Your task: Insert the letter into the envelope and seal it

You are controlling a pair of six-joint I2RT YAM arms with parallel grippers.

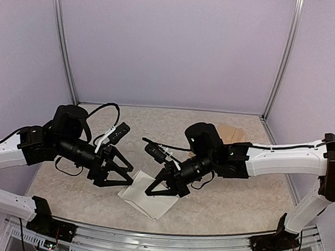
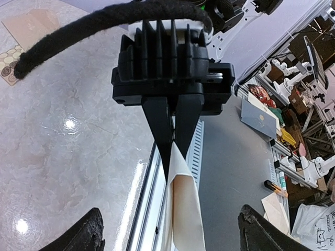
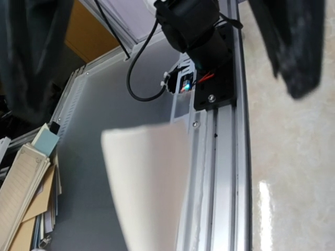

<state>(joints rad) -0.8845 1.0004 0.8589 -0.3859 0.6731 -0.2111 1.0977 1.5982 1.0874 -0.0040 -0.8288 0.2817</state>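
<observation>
Grip check: the right gripper has its two black fingers closed together on the top edge of the letter, a cream-white sheet that I see held at the near edge of the marble-patterned table, its lower part reaching over the metal rail. My left gripper sits just beside it with its fingers spread wide and the letter's free edge between them. A tan envelope lies at the far right of the table, well apart from the letter, with a card of round stickers near it. I can read no label or brand. The scribbled writing on a white cloth off the table is too small for me to read.
</observation>
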